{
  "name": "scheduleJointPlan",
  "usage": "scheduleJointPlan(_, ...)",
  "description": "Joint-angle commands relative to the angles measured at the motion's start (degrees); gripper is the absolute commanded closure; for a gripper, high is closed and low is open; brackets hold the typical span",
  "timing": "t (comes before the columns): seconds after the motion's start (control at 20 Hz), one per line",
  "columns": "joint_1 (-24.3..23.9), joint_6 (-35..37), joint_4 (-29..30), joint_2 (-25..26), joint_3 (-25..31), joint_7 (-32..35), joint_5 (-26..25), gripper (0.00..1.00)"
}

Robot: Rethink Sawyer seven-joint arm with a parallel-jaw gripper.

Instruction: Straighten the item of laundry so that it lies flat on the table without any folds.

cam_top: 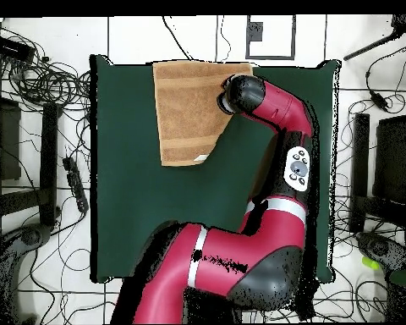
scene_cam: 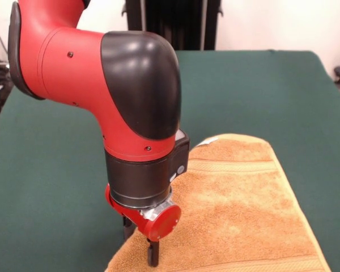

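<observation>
Table [scene_cam: 260, 85]: large, rectangular, covered in plain dark green cloth.
On the table: one orange-tan terry towel [scene_cam: 238, 209], nothing else lying on the cloth.
Towel's place: against the table edge farthest from the robot's pedestal, about midway along that edge.
Towel's lie: spread open, woven stripe bands near its ends; pedestal-side corner turned over, showing a pale patch.

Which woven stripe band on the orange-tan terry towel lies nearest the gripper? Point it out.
The band at the orange-tan terry towel's camera-side edge, beside the gripper; the other band lies farther back.
</observation>
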Motion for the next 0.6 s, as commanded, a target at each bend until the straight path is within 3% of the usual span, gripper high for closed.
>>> scheduleJointPlan(0.05,0.6,6.4,6.9,3.4,6.4,3.2,-0.7,0.00)
scheduleJointPlan(0.6,0.5,6.1,7.0,3.3,6.6,2.8,-0.8,0.00)
